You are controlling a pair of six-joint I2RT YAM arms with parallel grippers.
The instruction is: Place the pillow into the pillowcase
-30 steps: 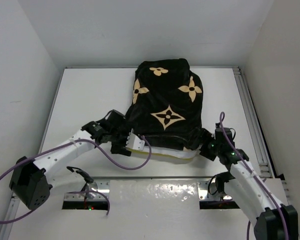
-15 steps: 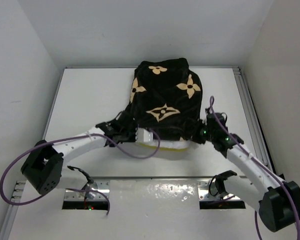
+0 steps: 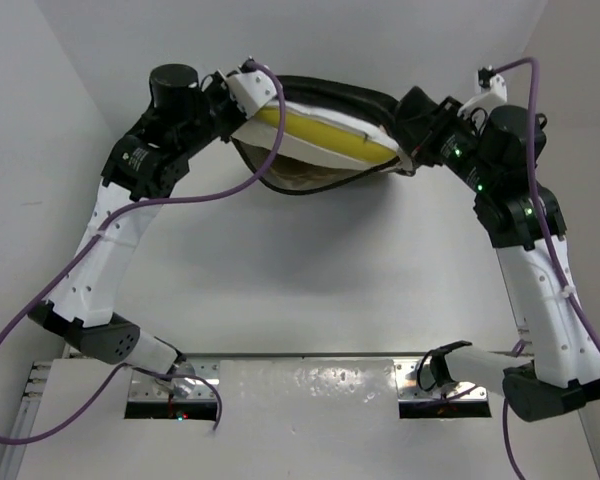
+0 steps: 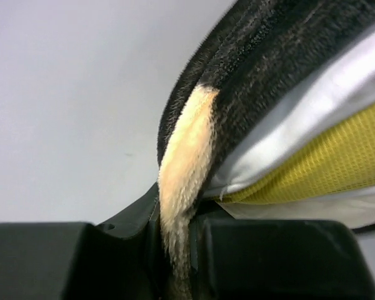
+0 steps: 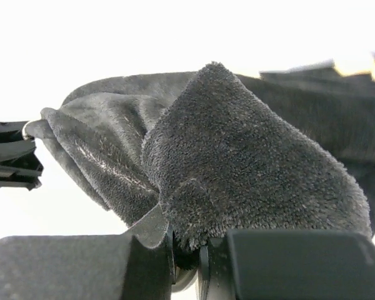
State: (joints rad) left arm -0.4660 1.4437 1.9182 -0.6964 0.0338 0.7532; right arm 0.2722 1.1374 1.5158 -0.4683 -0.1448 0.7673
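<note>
Left fingers (image 4: 269,262) and right fingers (image 5: 300,265) each pinch the pillowcase (image 3: 352,96) mouth edge, high above the tabletop (image 3: 310,270). The pillow (image 3: 325,135) hangs mostly inside, yellow band showing. Likely lifted so gravity seats it deeper.

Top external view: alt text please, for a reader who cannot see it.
Both arms reach up high and hold the black pillowcase stretched between them, the left gripper and right gripper each pinching an end of its open mouth. The pillow, yellow band toward the camera, shows inside the mouth, above the white table.
</note>
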